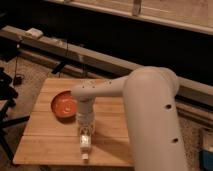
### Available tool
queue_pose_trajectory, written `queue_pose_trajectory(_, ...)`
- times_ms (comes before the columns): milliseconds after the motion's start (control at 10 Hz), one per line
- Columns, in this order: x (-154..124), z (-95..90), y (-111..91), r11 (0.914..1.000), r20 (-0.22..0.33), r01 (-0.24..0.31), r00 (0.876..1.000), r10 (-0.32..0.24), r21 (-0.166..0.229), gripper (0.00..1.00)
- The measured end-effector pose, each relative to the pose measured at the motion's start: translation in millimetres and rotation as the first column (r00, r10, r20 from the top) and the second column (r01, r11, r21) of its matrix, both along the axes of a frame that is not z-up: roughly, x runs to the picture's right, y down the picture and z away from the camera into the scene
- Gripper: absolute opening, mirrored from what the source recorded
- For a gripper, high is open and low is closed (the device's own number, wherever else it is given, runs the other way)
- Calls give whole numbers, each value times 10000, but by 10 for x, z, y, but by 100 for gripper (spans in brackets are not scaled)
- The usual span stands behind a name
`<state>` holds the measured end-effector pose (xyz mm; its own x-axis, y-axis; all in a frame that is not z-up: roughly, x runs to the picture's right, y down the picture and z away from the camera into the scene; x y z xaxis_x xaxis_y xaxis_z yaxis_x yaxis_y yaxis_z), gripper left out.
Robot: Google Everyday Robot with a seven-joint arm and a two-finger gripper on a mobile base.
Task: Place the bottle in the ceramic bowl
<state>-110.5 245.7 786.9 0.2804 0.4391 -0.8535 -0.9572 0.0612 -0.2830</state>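
Hand [85, 133] points down over the wooden surface [50, 142], right at the top end of the bottle [85, 145]. It looks to be touching the bottle, but the contact is hard to make out. Whether the hand is spread or pinching, I cannot tell. Bottle lies flat near the front edge, cap toward the camera. Bowl [63, 105] sits just left of the hand, apart from the bottle, nothing visible in it. Big white arm [150, 115] fills the right side.
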Motion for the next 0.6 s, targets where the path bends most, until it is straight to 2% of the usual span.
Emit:
queue_pose_trajectory(200, -23, -18, -27, 10000, 69, 72, 9999, -73, 61, 1)
queue_pose_trajectory(400, 7, -20, -107, 9998, -101, 6, 9999, -4, 192, 0)
queue_pose_trajectory(600, 111, -58, -381, 9982, -453, -184, 9988, 210, 568, 0)
